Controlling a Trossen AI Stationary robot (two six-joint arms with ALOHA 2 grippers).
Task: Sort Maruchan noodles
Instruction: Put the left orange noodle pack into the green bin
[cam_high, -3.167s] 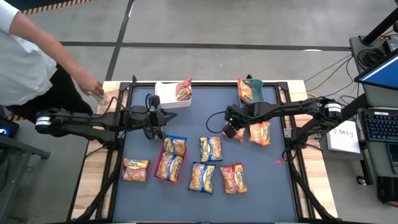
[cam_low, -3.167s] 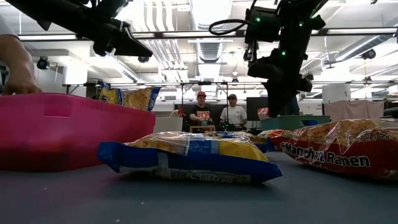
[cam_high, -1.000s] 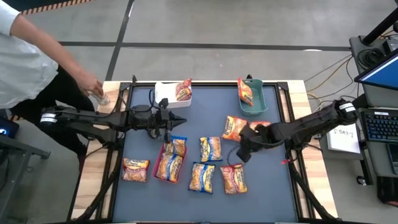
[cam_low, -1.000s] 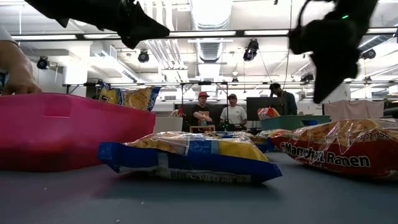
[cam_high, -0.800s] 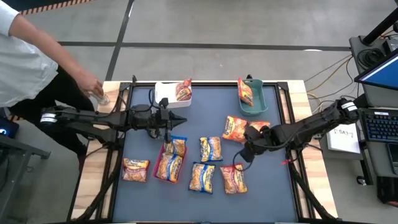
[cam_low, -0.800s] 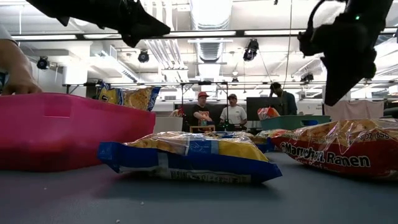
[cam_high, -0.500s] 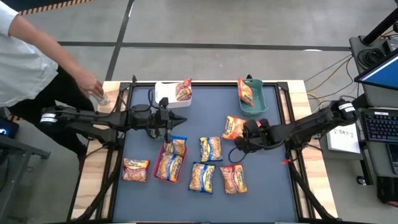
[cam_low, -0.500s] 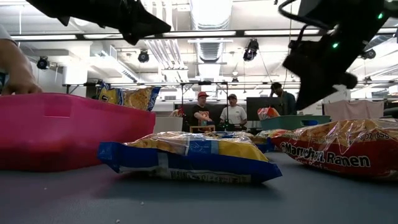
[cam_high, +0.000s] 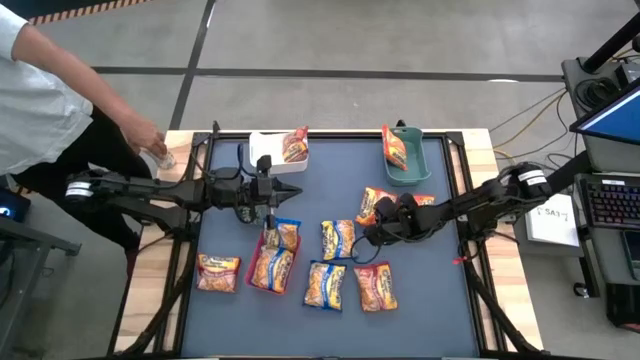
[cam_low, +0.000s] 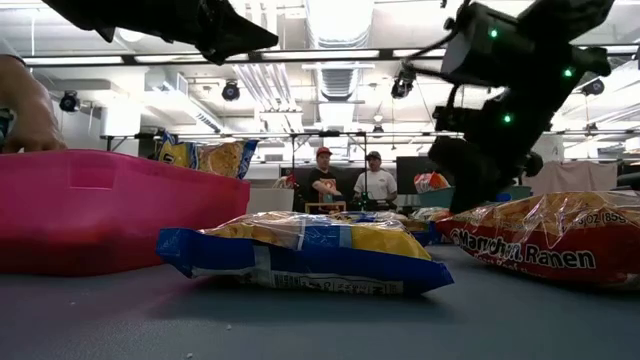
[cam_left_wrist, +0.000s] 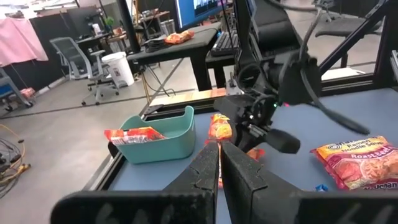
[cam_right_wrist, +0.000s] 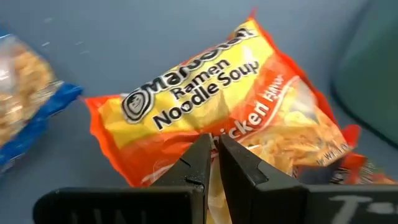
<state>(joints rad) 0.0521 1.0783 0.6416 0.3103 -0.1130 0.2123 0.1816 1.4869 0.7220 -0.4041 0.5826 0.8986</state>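
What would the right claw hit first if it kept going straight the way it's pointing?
Most likely the orange chicken packet straight ahead of the shut right claw. In the wrist view the fingertips point at its middle, though the remaining gap is unclear.

The Maruchan noodles (cam_high: 339, 238) sit in crinkly, glossy plastic wrappers that catch the light. The table mat (cam_high: 440, 300) looks matt and finely textured, its side rails (cam_high: 150, 290) pale bare wood. The teal bin (cam_left_wrist: 158, 138) and pink tray (cam_low: 110, 205) are smooth plastic
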